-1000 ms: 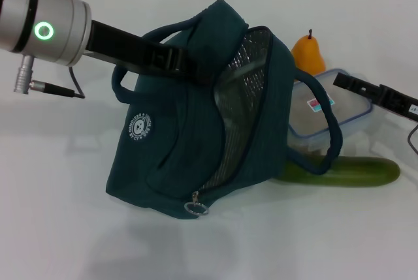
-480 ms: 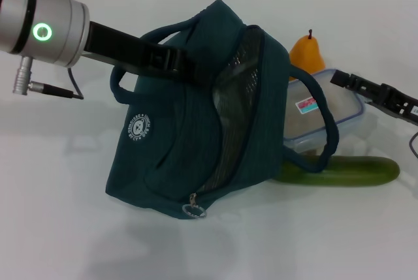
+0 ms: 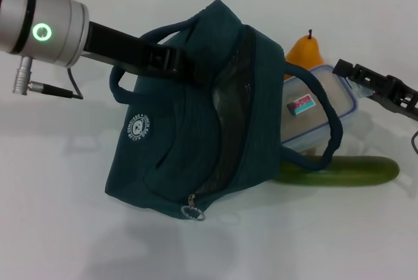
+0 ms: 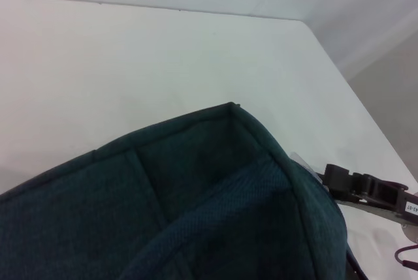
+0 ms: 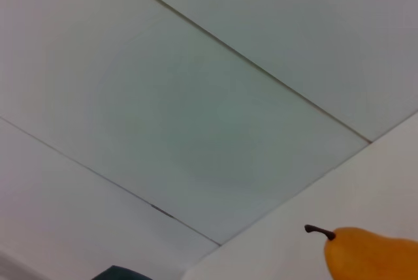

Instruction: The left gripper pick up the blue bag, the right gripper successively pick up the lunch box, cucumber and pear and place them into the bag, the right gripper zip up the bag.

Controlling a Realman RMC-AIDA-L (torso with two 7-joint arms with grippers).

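White table [image 3: 59,215]: lunch box tipped higher beside the blue bag.
Left gripper [image 3: 171,62] clamps the bag [image 3: 189,136] mid-frame; right gripper [image 3: 356,74] holds the lunch box [image 3: 313,113], now raised farther, above cucumber [image 3: 353,171], beside pear [image 3: 304,53].

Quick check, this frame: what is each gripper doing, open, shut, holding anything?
Left gripper: shut on the dark blue fabric bag, holding it up by its top.
Right gripper: shut on the clear plastic lunch box, at its rim.
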